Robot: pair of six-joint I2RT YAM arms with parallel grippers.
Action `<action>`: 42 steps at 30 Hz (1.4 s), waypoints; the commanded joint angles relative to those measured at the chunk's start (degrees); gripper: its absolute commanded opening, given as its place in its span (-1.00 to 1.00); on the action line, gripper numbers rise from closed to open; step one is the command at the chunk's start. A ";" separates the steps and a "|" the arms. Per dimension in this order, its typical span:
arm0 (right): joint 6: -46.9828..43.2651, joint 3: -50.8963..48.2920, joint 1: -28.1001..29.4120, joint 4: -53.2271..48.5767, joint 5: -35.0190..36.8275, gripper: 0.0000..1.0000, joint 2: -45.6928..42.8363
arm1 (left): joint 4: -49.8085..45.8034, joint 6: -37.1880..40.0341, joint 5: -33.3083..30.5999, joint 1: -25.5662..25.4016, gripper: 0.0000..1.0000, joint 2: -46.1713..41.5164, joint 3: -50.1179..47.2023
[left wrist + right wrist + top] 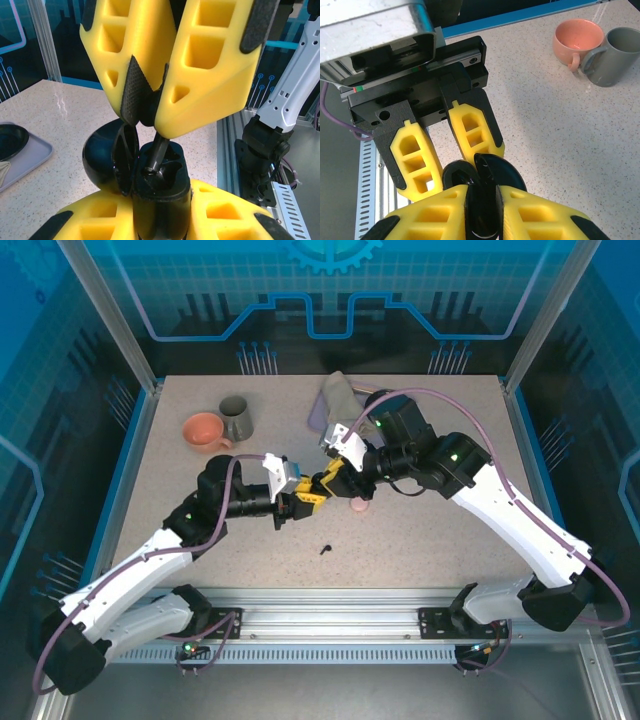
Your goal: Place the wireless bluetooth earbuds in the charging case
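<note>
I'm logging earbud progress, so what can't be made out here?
- Left wrist view: the black earbud's head is hidden between the fingers of the right gripper; its depth in the black case is unclear.
- Top view: the left gripper and the right one cover that case.
- Top view: the pink object is too small to identify.

Left hand (pixel 297 504), right hand (pixel 322 487) — both yellow, black textured pads (pixel 134 92). Charging case (pixel 150 180) glossy black; earbud (pixel 159 150) at it black too. Second earbud (pixel 325 549) black. Table (pixel 450 550) beige, fine dark-and-white speckle. Cup (pixel 203 430) salmon-orange, mug (pixel 236 416) grey-green. Tray (pixel 35 152) pale lavender. Arms (pixel 520 515) white with black joints, cables (pixel 440 395) purple — small pink blob (pixel 358 505) beside right hand.
</note>
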 commanded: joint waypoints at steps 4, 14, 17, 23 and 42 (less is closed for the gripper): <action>-0.79 1.46 0.46 -1.50 0.84 -0.56 -0.31 | -1.22 3.25 1.72 -1.00 -1.00 0.98 3.16; -1.03 1.46 0.15 -2.18 0.74 -0.57 -0.75 | -1.77 3.90 0.58 -1.15 -1.00 1.71 3.26; -1.43 1.71 -0.05 -2.73 1.37 -0.57 -1.04 | -2.34 4.40 0.59 -1.19 -1.00 1.79 3.47; -2.94 3.38 -0.01 -5.23 2.88 -0.58 -1.24 | -5.53 7.52 0.15 -1.16 -1.00 1.90 3.98; -5.68 6.75 1.41 -10.31 3.90 -0.59 1.21 | -10.07 11.28 0.42 -1.17 -1.00 2.98 6.35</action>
